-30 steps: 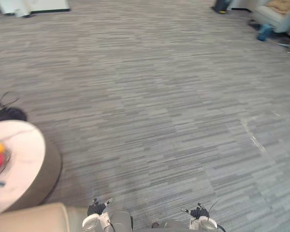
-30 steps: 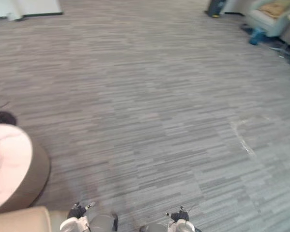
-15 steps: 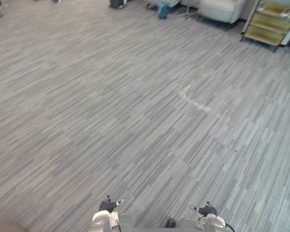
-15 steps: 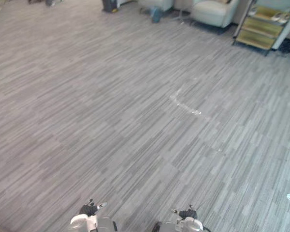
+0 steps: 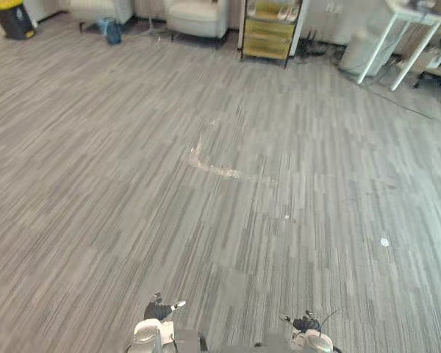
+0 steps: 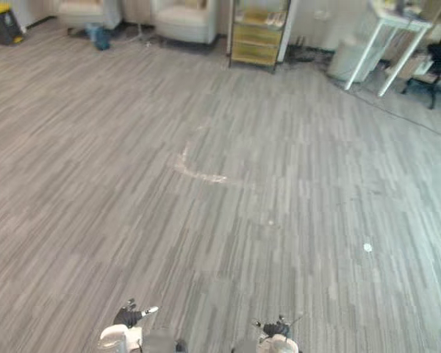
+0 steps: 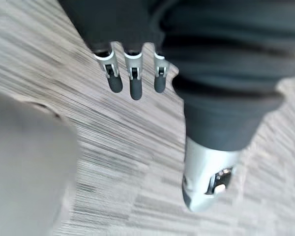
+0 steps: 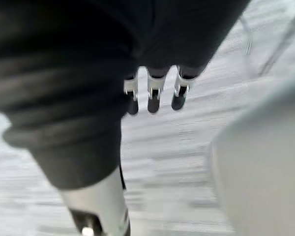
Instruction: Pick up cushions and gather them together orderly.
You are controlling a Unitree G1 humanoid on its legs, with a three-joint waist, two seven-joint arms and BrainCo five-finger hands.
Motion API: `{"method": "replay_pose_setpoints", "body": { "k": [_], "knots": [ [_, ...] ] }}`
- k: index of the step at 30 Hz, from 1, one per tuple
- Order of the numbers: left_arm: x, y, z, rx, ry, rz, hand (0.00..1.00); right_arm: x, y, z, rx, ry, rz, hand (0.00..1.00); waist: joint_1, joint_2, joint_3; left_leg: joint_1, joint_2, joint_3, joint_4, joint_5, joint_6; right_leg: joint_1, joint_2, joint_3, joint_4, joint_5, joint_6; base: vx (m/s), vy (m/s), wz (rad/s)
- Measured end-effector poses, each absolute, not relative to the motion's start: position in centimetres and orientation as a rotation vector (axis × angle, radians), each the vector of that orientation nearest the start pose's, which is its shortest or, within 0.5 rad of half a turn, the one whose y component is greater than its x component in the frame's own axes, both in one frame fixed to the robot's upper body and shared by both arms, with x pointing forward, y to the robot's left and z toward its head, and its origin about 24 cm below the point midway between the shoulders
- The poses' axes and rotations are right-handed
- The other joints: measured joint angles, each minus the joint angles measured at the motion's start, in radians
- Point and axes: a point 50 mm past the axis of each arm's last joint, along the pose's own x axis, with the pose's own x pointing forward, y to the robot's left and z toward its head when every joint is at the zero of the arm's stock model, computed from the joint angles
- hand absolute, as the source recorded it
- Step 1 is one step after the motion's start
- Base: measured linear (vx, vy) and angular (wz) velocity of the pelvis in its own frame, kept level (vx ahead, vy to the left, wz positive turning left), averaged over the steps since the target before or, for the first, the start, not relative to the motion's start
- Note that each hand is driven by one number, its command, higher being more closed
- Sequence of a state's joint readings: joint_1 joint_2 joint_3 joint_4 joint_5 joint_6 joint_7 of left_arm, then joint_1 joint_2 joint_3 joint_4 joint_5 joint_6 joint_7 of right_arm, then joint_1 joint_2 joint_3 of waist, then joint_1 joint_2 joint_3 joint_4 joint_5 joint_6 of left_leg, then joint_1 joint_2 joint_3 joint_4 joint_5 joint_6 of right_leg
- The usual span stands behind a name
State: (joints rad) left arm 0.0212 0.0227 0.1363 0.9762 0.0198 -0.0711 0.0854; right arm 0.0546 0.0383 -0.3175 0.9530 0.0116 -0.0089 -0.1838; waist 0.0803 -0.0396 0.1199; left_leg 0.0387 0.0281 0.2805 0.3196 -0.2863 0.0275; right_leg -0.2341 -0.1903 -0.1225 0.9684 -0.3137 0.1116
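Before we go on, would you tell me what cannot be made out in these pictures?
- Armchairs, eye views: cut off by the top edge, so whether cushions lie on them cannot be told.
- Shelf, eye views: its top is cut off and its contents are too small to name.
- White speck on the carpet: too small to name.
- Blue thing by the armchairs: too small to name.
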Motion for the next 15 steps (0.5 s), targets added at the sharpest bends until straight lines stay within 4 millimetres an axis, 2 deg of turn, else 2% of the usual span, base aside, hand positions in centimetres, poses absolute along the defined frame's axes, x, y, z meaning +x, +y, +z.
{"method": "replay_pose_setpoints", "body": {
  "k": [1,2,3,4,5,6,7,8,9,10,12,13,14,15],
  "knots": [
    [13.8,18.0,-14.6,0.015,0.926,0.206,0.0,11.6,-18.9,-15.2,0.102,1.008,-0.466,0.0,-0.001,0.002,0.001,0.021,0.003,0.004,-0.019,0.0,0.0,-0.015,-0.006,-0.024,-0.011,-0.005,-0.012,0.52,0.029,-0.12],
    [13.9,17.5,-14.7,0.008,0.932,0.194,0.0,12.1,-19.0,-15.1,0.097,0.996,-0.455,0.0,-0.005,0.006,0.004,0.086,0.012,0.016,-0.084,0.0,-0.001,-0.056,-0.007,-0.089,-0.09,-0.022,-0.044,0.43,-0.015,-0.06],
    [14.0,17.2,-14.7,0.009,0.934,0.182,0.0,12.4,-19.0,-15.0,0.098,0.984,-0.452,0.0,-0.021,0.007,0.005,0.12,0.019,0.015,-0.122,0.001,-0.001,-0.105,-0.002,-0.123,-0.187,-0.015,-0.054,0.61,-0.065,-0.01],
    [13.8,16.9,-14.9,0.013,0.946,0.168,0.0,12.9,-19.3,-14.8,0.092,0.969,-0.453,0.0,-0.034,0.012,0.008,0.143,0.027,0.015,-0.147,0.001,-0.001,-0.146,0.011,-0.126,-0.307,0.023,-0.065,0.35,-0.071,0.05],
    [13.8,16.9,-14.9,0.015,0.947,0.164,0.0,12.9,-19.3,-14.8,0.091,0.968,-0.453,0.0,-0.035,0.012,0.008,0.144,0.028,0.015,-0.149,0.001,-0.001,-0.152,0.014,-0.125,-0.328,0.031,-0.066,0.45,-0.158,0.1],
    [13.7,16.7,-15.0,0.026,0.954,0.148,0.0,13.1,-19.7,-14.7,0.083,0.966,-0.457,0.0,-0.038,0.02,0.015,0.167,0.035,0.01,-0.163,0.001,-0.001,-0.17,0.038,-0.105,-0.472,0.109,-0.068,0.48,-0.208,0.22],
    [13.7,16.7,-15.0,0.039,0.957,0.139,0.0,12.5,-20.0,-14.9,0.075,0.987,-0.462,0.0,-0.042,0.014,0.024,0.195,0.029,-0.011,-0.166,-0.003,-0.008,-0.161,0.056,-0.064,-0.628,0.221,-0.079,0.48,-0.208,0.27],
    [13.7,16.9,-15.0,0.041,0.956,0.141,0.0,12.4,-20.0,-15.0,0.087,0.99,-0.469,0.0,-0.043,0.011,0.027,0.206,0.026,-0.027,-0.165,-0.006,-0.016,-0.157,0.058,-0.052,-0.656,0.279,-0.092,0.53,-0.266,0.3],
    [13.7,16.6,-15.1,0.037,0.964,0.14,0.0,12.7,-20.7,-14.8,0.092,0.976,-0.492,0.0,-0.052,0.043,0.038,0.243,0.054,-0.076,-0.154,-0.02,-0.04,-0.148,0.082,-0.046,-0.589,0.324,-0.119,0.52,-0.281,0.16],
    [13.6,16.1,-15.2,0.015,0.967,0.142,0.0,13.2,-21.2,-14.6,0.086,0.963,-0.498,0.0,-0.049,0.074,0.046,0.228,0.086,-0.111,-0.06,-0.01,-0.057,-0.151,0.091,-0.066,-0.515,0.25,-0.133,0.63,-0.343,0.1],
    [13.6,16.1,-15.1,-0.006,0.964,0.165,0.0,13.3,-21.3,-14.5,0.09,0.953,-0.503,0.0,-0.05,0.093,0.046,0.141,0.117,-0.138,0.144,0.017,-0.089,-0.135,0.107,-0.077,-0.482,0.19,-0.143,0.51,-0.285,0.07],
    [13.8,16.0,-15.0,-0.041,0.951,0.195,0.0,13.6,-21.7,-14.2,0.074,0.939,-0.499,0.0,-0.049,0.116,0.073,-0.027,0.193,-0.183,0.522,0.145,-0.089,-0.051,0.147,-0.096,-0.501,0.145,-0.167,0.5,-0.256,0.11],
    [14.0,16.1,-14.9,-0.044,0.943,0.198,0.0,13.6,-21.7,-14.3,0.073,0.943,-0.5,0.0,-0.046,0.121,0.074,-0.059,0.209,-0.181,0.6,0.139,-0.094,-0.025,0.16,-0.1,-0.513,0.137,-0.176,0.51,-0.204,0.03],
    [14.4,16.3,-14.6,-0.043,0.92,0.204,0.0,13.5,-21.4,-14.4,0.071,0.953,-0.492,0.0,-0.038,0.123,0.079,-0.129,0.232,-0.172,0.727,0.094,-0.104,0.06,0.183,-0.101,-0.555,0.119,-0.19,0.4,-0.135,-0.12]
  ]
}}
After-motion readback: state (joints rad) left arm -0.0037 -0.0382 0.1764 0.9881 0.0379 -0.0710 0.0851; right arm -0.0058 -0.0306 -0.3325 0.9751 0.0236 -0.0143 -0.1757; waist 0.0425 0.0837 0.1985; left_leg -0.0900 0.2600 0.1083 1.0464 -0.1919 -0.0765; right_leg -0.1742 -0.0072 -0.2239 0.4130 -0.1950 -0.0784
